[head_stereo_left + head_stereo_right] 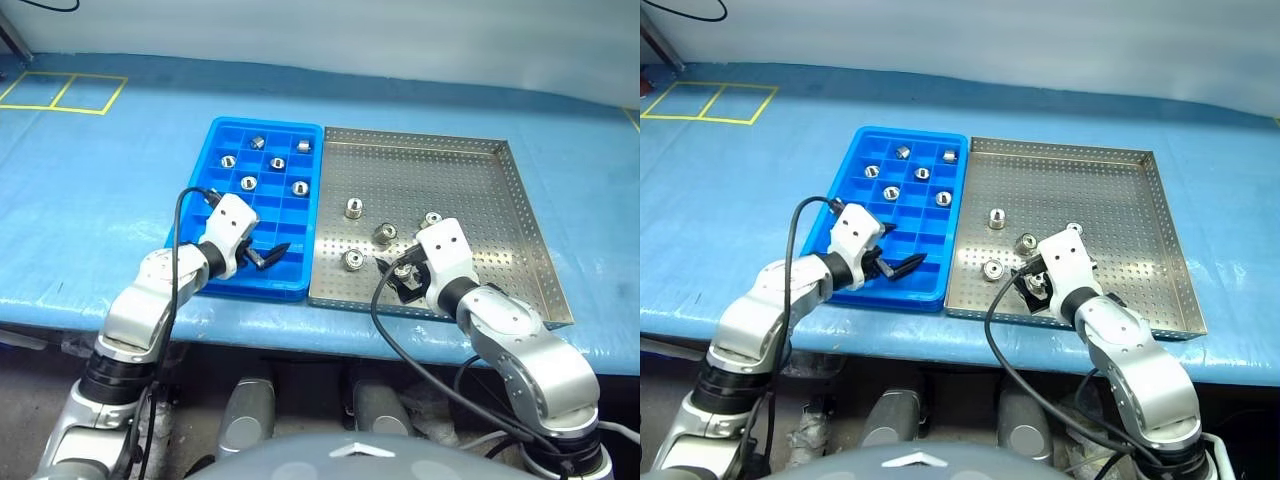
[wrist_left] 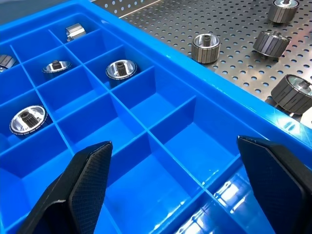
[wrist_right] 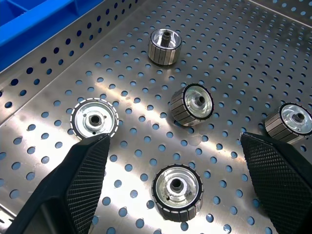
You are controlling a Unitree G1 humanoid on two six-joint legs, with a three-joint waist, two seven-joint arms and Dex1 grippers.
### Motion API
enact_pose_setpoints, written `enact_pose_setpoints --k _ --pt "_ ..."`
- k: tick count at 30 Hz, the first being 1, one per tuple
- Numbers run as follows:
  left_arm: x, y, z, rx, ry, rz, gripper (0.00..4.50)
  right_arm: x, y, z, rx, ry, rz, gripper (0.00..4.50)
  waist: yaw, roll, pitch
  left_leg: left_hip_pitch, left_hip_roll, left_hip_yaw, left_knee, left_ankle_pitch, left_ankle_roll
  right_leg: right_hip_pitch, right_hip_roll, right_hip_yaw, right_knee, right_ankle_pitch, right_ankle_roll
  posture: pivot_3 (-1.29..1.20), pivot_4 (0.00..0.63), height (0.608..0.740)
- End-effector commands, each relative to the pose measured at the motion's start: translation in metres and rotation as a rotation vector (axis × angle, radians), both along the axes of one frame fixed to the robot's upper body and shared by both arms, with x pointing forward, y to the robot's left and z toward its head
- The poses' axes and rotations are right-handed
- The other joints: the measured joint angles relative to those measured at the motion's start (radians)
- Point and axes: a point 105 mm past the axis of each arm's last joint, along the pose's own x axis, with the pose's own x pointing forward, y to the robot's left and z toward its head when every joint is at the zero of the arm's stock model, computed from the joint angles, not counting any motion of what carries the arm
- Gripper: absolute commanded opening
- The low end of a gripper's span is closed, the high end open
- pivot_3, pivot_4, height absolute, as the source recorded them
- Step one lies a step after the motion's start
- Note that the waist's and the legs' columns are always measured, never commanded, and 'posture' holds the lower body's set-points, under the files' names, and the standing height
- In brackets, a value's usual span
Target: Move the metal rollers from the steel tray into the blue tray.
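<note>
Several metal rollers point(image 1: 353, 208) lie loose on the steel tray point(image 1: 480, 180), at the right. The blue tray point(image 1: 225, 135) sits against its left rim, with several rollers point(image 1: 248, 183) in its far compartments. My left gripper point(image 2: 174, 144) is open over empty compartments at the blue tray's near right corner, holding nothing. My right gripper point(image 3: 174, 141) is open low over the steel tray's near part. One roller point(image 3: 176, 187) lies on the sheet between its fingers point(image 3: 83, 185), not gripped. Others point(image 3: 191, 104) lie just beyond.
Both trays rest on a blue table cover point(image 1: 100, 200) with yellow tape squares point(image 1: 60, 92) at the far left. The table's front edge runs just below the trays. A black cable point(image 1: 180, 225) loops off each wrist.
</note>
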Motion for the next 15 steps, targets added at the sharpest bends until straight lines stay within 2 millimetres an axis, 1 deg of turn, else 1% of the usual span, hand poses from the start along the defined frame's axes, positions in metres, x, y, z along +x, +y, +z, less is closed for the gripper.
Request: enact_pose_setpoints --k 1,6,15 --pt "0.005 -0.01 0.017 0.002 -0.073 -0.052 4.47 -0.001 0.001 0.01 0.003 -0.053 -0.004 4.5 0.001 0.0 0.0 0.0 0.0 0.0 0.0 0.0 0.0 0.0 0.0 0.0 0.0 0.0 0.0 -0.01 0.15 0.74" --pt "0.012 -0.018 0.026 0.0 -0.097 -0.093 4.47 -0.002 0.001 0.01 0.007 -0.058 -0.015 4.5 -0.005 0.0 0.0 0.0 0.0 0.0 0.0 0.0 0.0 0.0 0.0 0.0 0.0 0.0 0.0 -0.03 0.15 0.74" --pt "0.018 -0.028 0.03 0.001 -0.113 -0.143 4.47 -0.004 -0.001 0.009 0.013 -0.064 -0.042 4.5 -0.019 0.0 0.0 0.0 0.0 0.0 0.001 0.0 0.0 0.0 0.0 0.0 0.0 0.0 0.0 -0.07 0.15 0.74"
